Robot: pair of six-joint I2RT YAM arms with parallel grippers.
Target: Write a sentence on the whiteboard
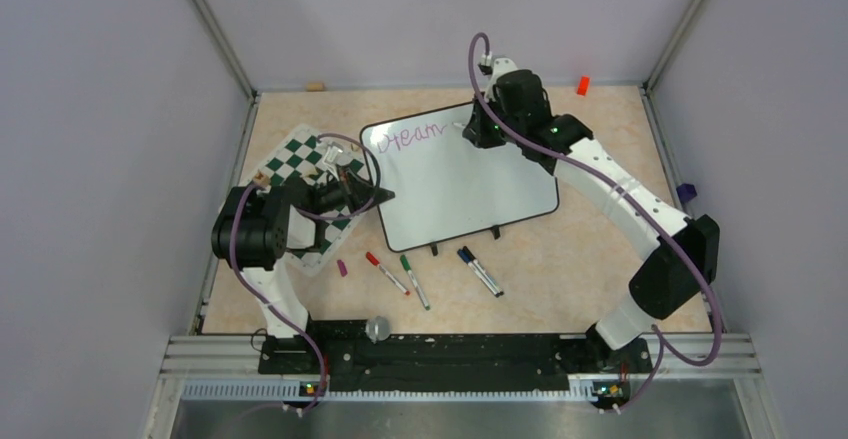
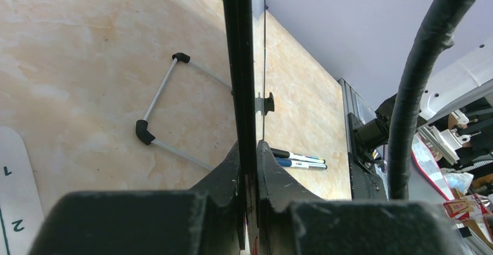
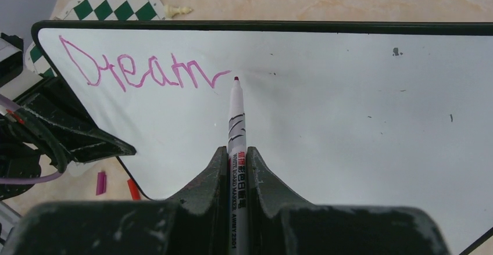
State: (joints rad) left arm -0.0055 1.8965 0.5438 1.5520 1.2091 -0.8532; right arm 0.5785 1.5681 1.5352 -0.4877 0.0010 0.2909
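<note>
The whiteboard point(image 1: 470, 184) lies in the middle of the tabletop point(image 1: 560, 279), turned slightly so that its left end sits nearer than its right end, and its two small black feet point toward the near edge. The sentence point(image 1: 405, 136) sits in the board's far left corner, in purple-pink handwriting that reads only "Dream", with a stroke trailing off the last letter. The right gripper point(image 1: 472, 131) reaches over the board's far edge, clenched around a white marker point(image 3: 236, 115). The marker's dark tip is just to the right of that trailing stroke, and the wrist view does not show whether it touches the surface. The left gripper point(image 1: 375, 196) is clamped on the board's left edge, with the thin black frame pinched between its fingers point(image 2: 229, 173). A green-and-white chess mat point(image 1: 300, 159) lies left of the board, partly under the left arm. On the near side of the board are a purple cap point(image 1: 342, 268), a red marker point(image 1: 385, 272), a green marker point(image 1: 414, 281) and a pair of dark markers point(image 1: 480, 270) lying side by side. A small orange object point(image 1: 582, 85) sits at the far edge on the right.
</note>
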